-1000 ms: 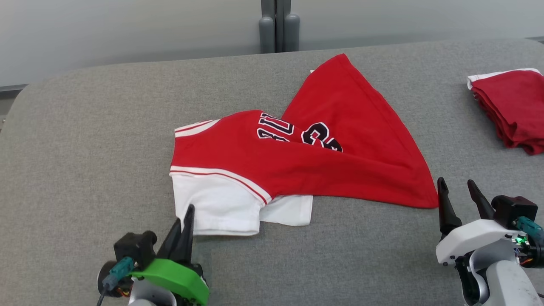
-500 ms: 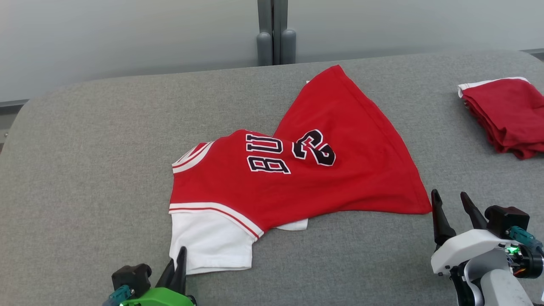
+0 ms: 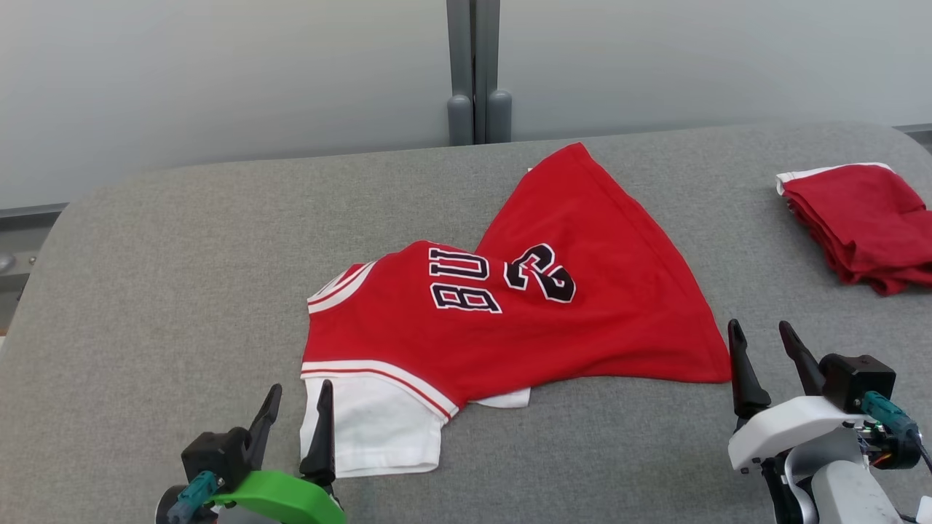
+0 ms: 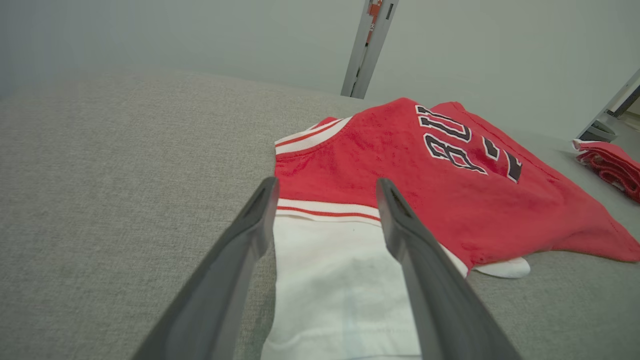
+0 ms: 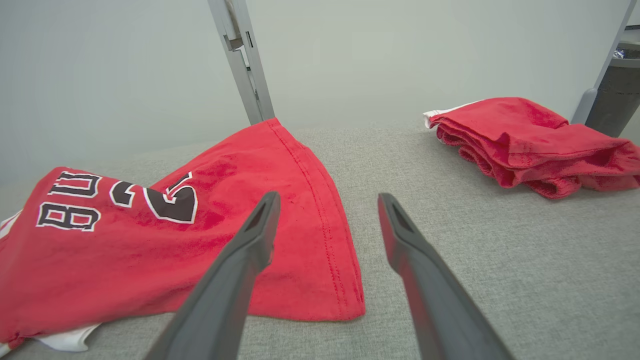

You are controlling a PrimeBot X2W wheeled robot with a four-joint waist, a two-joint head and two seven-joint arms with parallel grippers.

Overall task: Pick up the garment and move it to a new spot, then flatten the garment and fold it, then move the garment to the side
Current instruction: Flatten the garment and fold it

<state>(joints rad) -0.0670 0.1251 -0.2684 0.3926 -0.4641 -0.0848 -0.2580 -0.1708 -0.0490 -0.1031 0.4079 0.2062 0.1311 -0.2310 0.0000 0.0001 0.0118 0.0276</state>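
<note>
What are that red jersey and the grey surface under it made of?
The red jersey looks like soft knit fabric, probably cotton or a blend: matte, limp, with stitched hems and creases. The grey surface seems covered in woven upholstery cloth, judging by its speckled, coarse weave and rounded edge.

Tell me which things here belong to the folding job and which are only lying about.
For the job: red jersey; left gripper and right gripper, both open.
Lying about: folded red pile; grey post.
</note>
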